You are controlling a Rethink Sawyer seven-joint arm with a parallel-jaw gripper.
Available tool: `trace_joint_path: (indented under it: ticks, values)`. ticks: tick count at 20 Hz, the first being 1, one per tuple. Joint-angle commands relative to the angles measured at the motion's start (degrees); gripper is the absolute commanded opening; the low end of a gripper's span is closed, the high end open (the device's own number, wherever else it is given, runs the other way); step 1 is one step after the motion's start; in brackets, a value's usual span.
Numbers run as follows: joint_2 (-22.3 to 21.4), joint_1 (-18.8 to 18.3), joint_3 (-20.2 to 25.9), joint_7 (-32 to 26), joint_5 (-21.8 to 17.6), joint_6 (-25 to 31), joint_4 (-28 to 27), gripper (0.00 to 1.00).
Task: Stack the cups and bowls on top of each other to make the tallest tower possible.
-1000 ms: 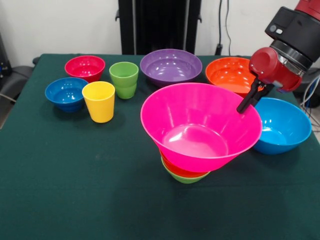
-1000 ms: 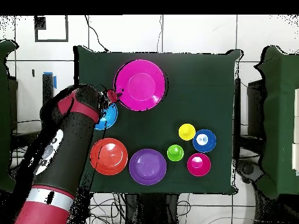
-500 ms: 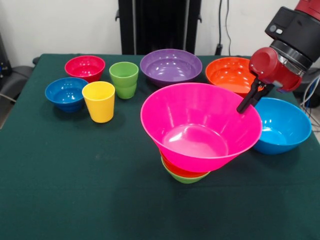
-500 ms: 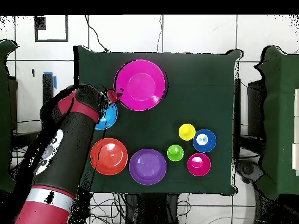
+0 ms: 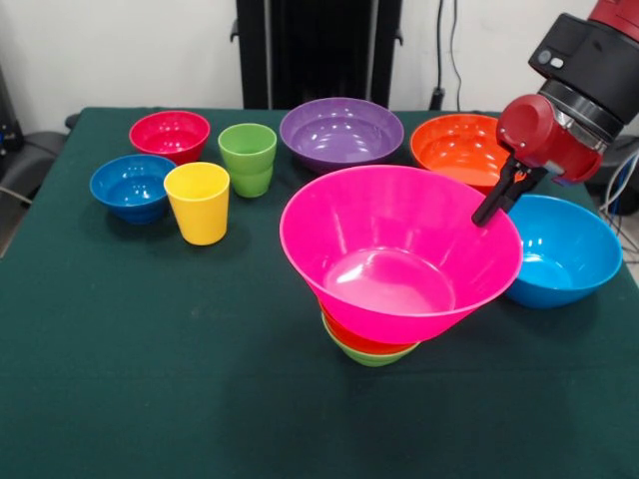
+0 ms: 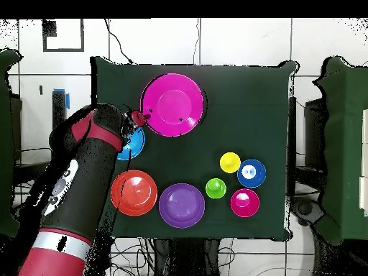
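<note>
The large pink bowl (image 5: 401,254) sat tilted on top of the tower (image 5: 369,344), where only slivers of an orange-red bowl (image 5: 351,337) and a small green one (image 5: 371,356) showed beneath it, out on the open green tabletop (image 5: 150,359). The gripper (image 5: 496,206) had its dark fingers (image 5: 502,196) down at the pink bowl's rim, on the side nearest the light blue bowl (image 5: 564,249); they looked pinched on that rim, though I could not tell for certain whether they gripped it or merely touched it.

I judged the pink bowl to be light, stiff and glossy, so slippery under a thin pinch. Being far wider than the small bowls under it, it would likely rock or slide off if let go while leaning. The rim seemed the only sensible place to take hold, and levelling it first looked wise.

Around the pink bowl, the light blue bowl stood just beside it under the arm, with the large orange bowl (image 5: 464,148) behind that and the purple bowl (image 5: 341,132) further back. Well apart on the other side stood the yellow cup (image 5: 198,203), the green cup (image 5: 248,158), the red bowl (image 5: 170,134) and the dark blue bowl (image 5: 132,186). The light blue bowl crowded the arm most closely.
</note>
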Motion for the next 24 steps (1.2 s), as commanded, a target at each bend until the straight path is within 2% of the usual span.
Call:
trace_joint_path:
  ticks: [1,24]
  values:
    - [1.62,-0.55,4.10,3.18,-2.36,1.97,-0.93,0.00]
    - [0.49,-1.14,4.50,2.06,-1.99,3.03,-0.96,0.00]
